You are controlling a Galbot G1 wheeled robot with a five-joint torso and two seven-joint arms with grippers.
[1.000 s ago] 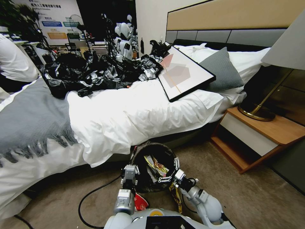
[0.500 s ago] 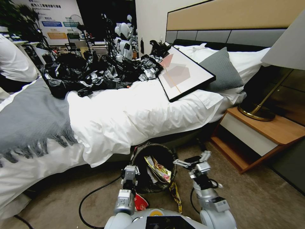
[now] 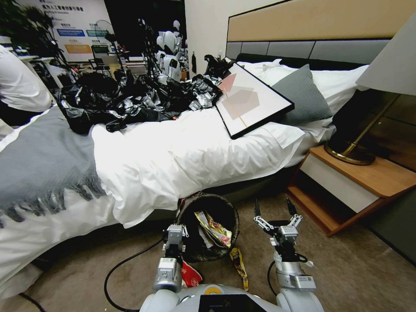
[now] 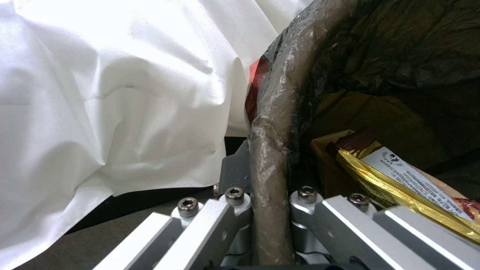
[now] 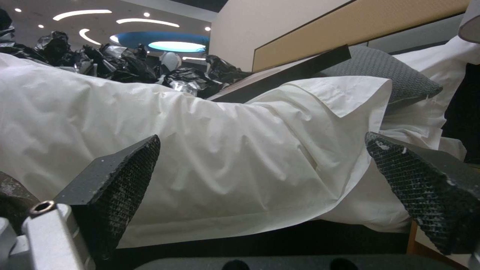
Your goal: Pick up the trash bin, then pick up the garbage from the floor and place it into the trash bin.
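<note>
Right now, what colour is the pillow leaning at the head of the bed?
Grey pillow, against white bedding; the head view shows it best.

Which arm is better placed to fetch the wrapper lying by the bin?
Probably right: its pincer is open and empty, beside the wrapper. The left pincer is clamped on the trash bin rim.

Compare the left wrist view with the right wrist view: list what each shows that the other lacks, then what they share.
Left wrist view alone: the left gripper clamped on the bag-lined rim of the trash bin, with a gold wrapper inside.
Right wrist view alone: the right gripper open in the air, a grey pillow, the black bags and the headboard.
Both: the white bed sheet.
</note>
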